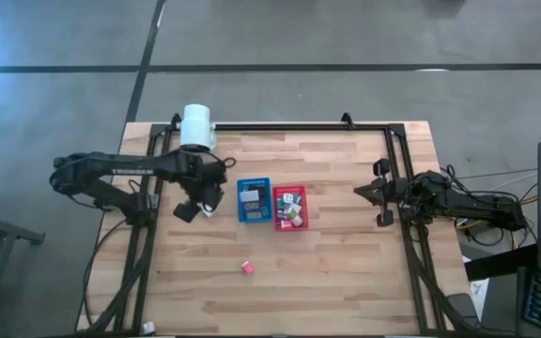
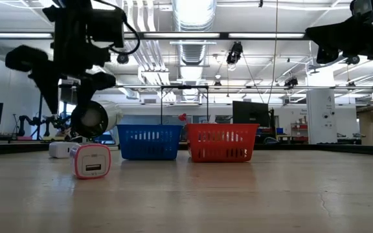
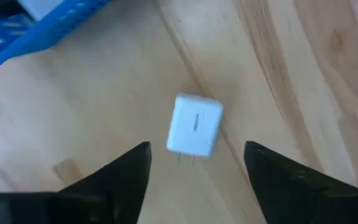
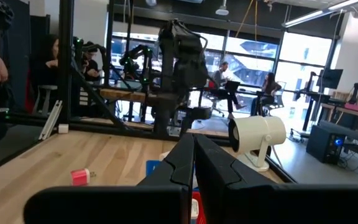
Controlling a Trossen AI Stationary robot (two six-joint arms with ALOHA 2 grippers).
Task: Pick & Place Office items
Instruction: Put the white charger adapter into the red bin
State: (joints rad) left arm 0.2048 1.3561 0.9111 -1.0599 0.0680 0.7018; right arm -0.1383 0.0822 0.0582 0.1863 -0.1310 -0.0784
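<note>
A small white cube with two prongs [image 3: 194,126] lies on the wooden table. My left gripper [image 3: 197,148] is open and points down over it, one finger on either side and clear of it. In the high view this gripper [image 1: 195,204] is just left of the blue tray [image 1: 253,200]. The red tray [image 1: 289,207] stands beside the blue one, and both hold several small items. A pink-and-white cube [image 1: 247,268] lies alone nearer the front edge [image 2: 90,160]. My right gripper [image 4: 194,155] is shut, held level at the table's right side [image 1: 364,192].
A big white cylinder [image 1: 197,127] stands at the far left of the table, behind my left arm. A dark metal frame [image 1: 346,125] runs along the far edge and both sides. Bare wood lies between the trays and the front edge. People sit in the room beyond.
</note>
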